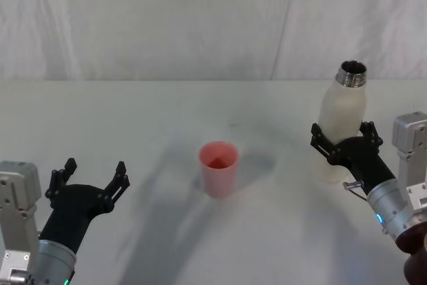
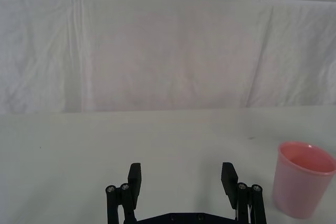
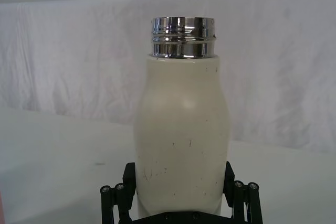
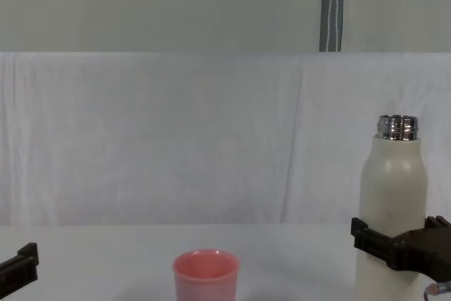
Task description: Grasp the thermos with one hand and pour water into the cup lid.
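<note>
While the thermos (image 1: 343,125) stands upright near the table's (image 1: 133,118) right edge, uncapped with its steel neck bare, we have the right gripper (image 1: 345,139) around its lower body. One finger (image 3: 129,178) sits on each side, against the cream wall, but the gripper is open, not clamped on the bottle. We can't tell whether the base rests on the surface or is just off it. The cup lid (image 1: 219,168) sits upright mid-table, well apart from the thermos, mouth up; we can't tell if it holds any water. Our left gripper (image 1: 93,175) is by the near left corner, apart from the cup, fingers (image 2: 134,178) spread with nothing between them.
</note>
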Robot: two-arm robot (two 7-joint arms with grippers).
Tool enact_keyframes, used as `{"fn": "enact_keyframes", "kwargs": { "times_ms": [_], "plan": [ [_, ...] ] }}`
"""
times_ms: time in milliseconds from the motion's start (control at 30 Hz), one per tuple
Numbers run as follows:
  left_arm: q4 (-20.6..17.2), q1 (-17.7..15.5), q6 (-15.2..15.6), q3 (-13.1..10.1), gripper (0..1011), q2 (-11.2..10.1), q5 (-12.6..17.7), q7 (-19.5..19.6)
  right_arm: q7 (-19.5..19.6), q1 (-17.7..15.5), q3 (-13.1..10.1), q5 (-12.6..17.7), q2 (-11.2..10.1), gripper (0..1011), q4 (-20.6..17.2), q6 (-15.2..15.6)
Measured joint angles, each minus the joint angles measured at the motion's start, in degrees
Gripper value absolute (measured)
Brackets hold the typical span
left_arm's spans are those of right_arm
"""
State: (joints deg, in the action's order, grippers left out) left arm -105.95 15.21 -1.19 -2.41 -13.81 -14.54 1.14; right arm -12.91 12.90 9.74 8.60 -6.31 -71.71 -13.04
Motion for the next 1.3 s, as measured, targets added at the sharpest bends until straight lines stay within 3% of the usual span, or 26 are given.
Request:
{"fn": "enact_keyframes", "kwargs": {
  "times_ms": [1300],
  "plan": [
    [0.0, 0.0, 0.0, 0.0, 1001, 0.0, 0.0, 0.0, -0.2, -3.5, -0.8, 1.9, -0.6, 1001, -4.9, 2.1]
  ]
}}
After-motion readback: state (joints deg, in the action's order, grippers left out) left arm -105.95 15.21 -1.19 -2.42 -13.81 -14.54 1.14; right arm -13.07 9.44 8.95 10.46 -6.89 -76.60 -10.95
